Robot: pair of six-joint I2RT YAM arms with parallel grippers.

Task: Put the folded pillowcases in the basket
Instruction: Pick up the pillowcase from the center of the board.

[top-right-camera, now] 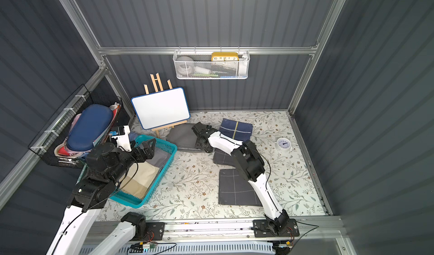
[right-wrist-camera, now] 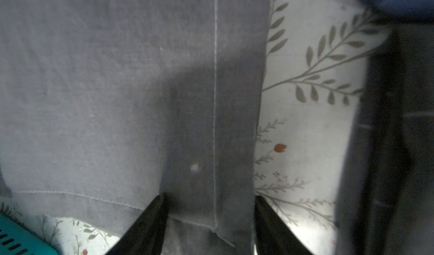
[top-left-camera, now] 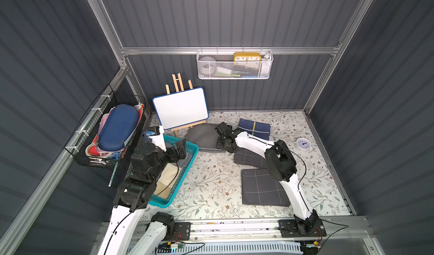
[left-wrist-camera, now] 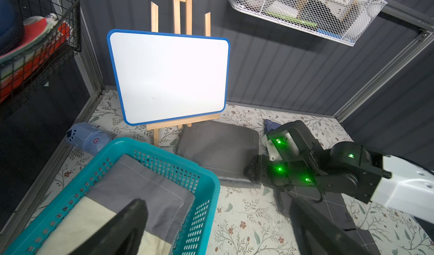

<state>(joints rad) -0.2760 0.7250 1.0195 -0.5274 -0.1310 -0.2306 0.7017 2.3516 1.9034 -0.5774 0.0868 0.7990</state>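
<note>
Grasping is the step in hand. The right gripper [right-wrist-camera: 209,202] is down on the folded grey fabric pillowcase [top-left-camera: 202,136], which lies flat just beside the rectangular teal plastic basket [left-wrist-camera: 211,178], off its far corner and outside it. The jaws stand apart astride the pillowcase's stitched edge, and the cloth between them is flat, not pinched. The left gripper [left-wrist-camera: 218,203] hangs over the basket, jaws wide and empty. Next, I judge, it must close on that edge, lift without unfolding and carry over the basket's rim.
</note>
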